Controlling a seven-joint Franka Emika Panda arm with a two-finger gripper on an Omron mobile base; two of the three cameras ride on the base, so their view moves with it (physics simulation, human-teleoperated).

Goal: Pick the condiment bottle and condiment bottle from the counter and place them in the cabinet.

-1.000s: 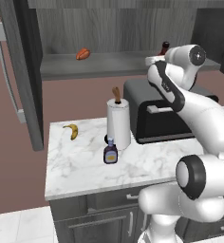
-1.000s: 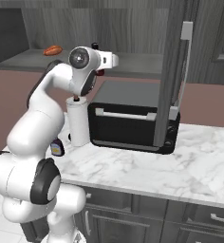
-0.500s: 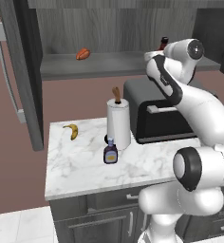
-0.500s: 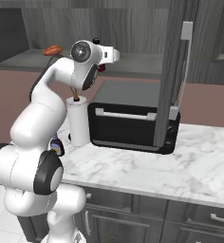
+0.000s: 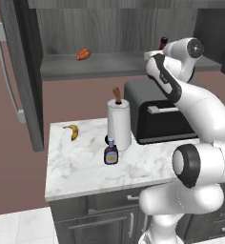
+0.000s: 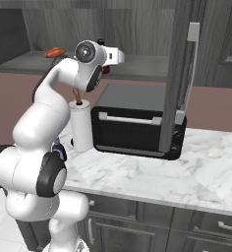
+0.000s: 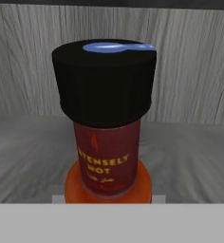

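Up at the dark grey wood-grain cabinet [image 5: 133,28], the white arm reaches over the black toaster oven [image 5: 157,116] so that its gripper [image 5: 158,47] hangs at the shelf's right part. Standing just in front of the gripper is the slim red condiment bottle with a black cap [image 7: 107,118]; in the left base view only its cap and a strip of red [image 5: 163,43] peek out behind the wrist. Seen from the hand, this bottle stands upright and close, with yellow lettering on its red body and the grey back wall beyond it. The fingertips themselves are hidden, but the pincer is close to the red bottle, which rests on the shelf. Farther left on the same shelf lies a small orange-red item [image 5: 83,54], too small to name.

Below, on the white grey-veined marble counter [image 5: 76,171], the squat dark-purple condiment bottle with a pale-blue cap and orange label [image 5: 110,152] stands upright just in front of the tall white paper-towel roll [image 5: 119,124], near the slab's middle and well apart from the gripper. A yellow banana [image 5: 71,131] lies toward the far left corner. The cabinet's tall door with its long silver bar handle [image 5: 7,76] stands swung open at the left.
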